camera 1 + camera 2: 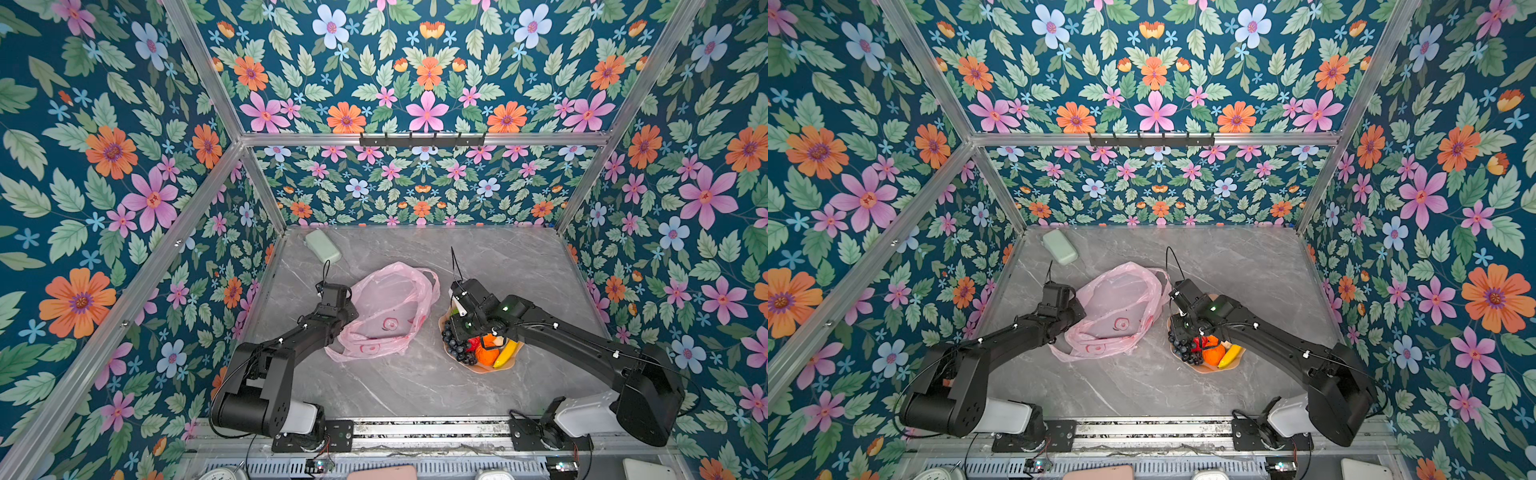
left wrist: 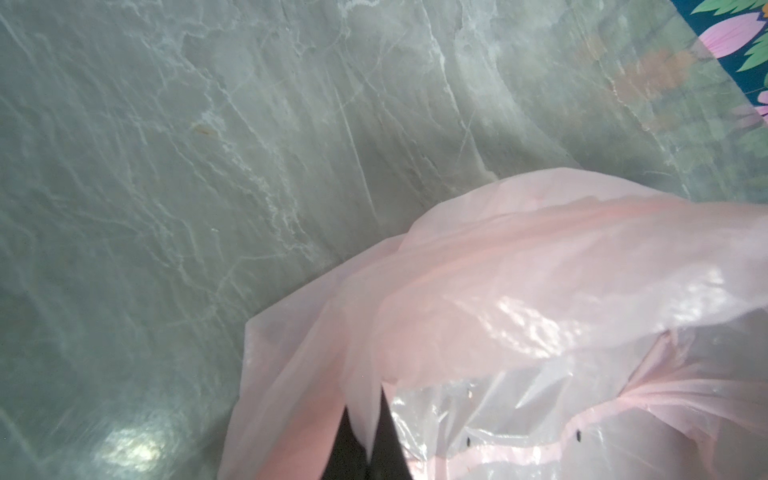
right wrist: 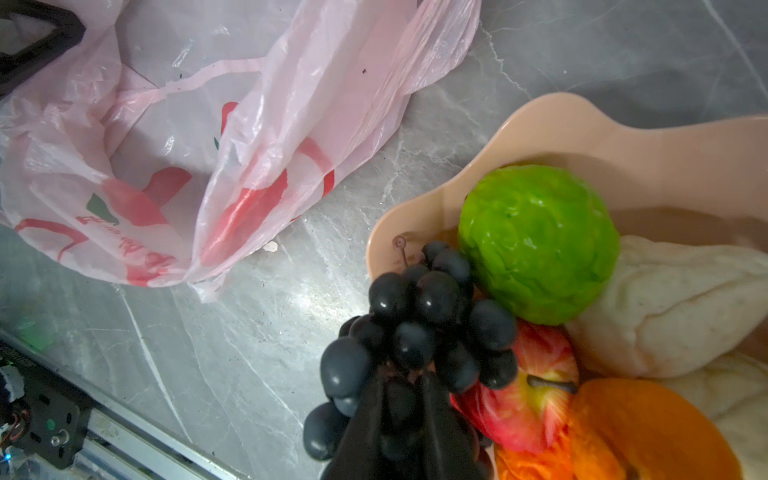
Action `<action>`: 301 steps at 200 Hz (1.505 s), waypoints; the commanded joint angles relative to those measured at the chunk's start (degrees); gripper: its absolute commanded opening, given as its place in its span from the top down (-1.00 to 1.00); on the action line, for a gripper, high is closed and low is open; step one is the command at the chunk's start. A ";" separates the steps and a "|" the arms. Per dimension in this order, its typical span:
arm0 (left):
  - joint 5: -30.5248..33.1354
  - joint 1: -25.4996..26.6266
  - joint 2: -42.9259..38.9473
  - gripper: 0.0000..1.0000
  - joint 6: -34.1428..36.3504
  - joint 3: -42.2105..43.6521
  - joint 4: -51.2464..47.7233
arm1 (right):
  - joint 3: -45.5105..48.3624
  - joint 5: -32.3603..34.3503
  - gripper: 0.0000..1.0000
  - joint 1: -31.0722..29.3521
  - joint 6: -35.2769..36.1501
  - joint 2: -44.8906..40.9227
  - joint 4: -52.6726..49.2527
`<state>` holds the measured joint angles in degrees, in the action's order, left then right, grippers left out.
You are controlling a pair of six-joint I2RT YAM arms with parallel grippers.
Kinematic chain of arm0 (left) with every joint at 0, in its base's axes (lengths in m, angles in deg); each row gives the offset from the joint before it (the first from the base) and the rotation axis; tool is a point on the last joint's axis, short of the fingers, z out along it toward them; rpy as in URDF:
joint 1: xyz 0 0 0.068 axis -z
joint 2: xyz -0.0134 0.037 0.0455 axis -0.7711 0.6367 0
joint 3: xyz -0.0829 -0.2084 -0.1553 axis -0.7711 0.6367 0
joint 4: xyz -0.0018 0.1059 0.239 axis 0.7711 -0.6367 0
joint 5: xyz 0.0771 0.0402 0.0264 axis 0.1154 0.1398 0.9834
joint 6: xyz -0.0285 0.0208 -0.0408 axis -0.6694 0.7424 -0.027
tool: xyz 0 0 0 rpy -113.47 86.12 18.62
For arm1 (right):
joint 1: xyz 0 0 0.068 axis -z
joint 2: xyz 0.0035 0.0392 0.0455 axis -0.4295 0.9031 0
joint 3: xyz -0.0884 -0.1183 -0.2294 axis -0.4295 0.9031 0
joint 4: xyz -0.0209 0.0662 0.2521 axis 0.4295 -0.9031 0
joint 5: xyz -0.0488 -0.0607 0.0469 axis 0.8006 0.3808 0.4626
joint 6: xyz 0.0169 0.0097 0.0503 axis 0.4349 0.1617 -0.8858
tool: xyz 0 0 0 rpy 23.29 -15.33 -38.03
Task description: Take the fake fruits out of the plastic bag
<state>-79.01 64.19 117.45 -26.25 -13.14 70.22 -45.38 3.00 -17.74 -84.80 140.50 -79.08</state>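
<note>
Right gripper (image 3: 402,377) straddles the grape bunch (image 3: 436,299), jaws narrow; whether it grips cannot be determined. Bunch lies directly beneath, across the bowl (image 3: 561,120) rim, beside the other fake fruits (image 3: 536,245). Left gripper (image 2: 365,415) clamps the plastic bag (image 1: 386,299), leftward, apparently empty.

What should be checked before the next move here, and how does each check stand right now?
1. Bag emptied: ok. No fruit shows through the bag, which lies slack on the table.
2. Left pincer holding the bag: ok. It is shut on the film.
3. Grapes at the bowl: ok. The bunch lies at the rim, beside the green fruit.
4. Right pincer let go of the grapes: cannot tell. Its fingers straddle the bunch.
5. Other fruit in the bowl: ok. Apple, orange and banana lie inside.
</note>
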 commanded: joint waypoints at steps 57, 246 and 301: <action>0.38 -0.10 -0.41 1.00 0.61 0.65 -0.22 | 0.05 3.11 0.54 0.55 -2.30 2.37 1.31; -1.29 0.07 3.44 1.00 0.18 -13.14 -0.31 | 2.41 6.08 -0.36 8.13 -3.39 -14.90 -2.65; -4.24 3.32 16.82 1.00 1.38 -33.74 -0.75 | 10.13 3.64 -0.42 20.11 -12.67 -22.88 -4.46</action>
<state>-81.79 66.05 130.34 -26.10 -40.15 69.56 -37.80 8.42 -1.22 -92.56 119.88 -81.86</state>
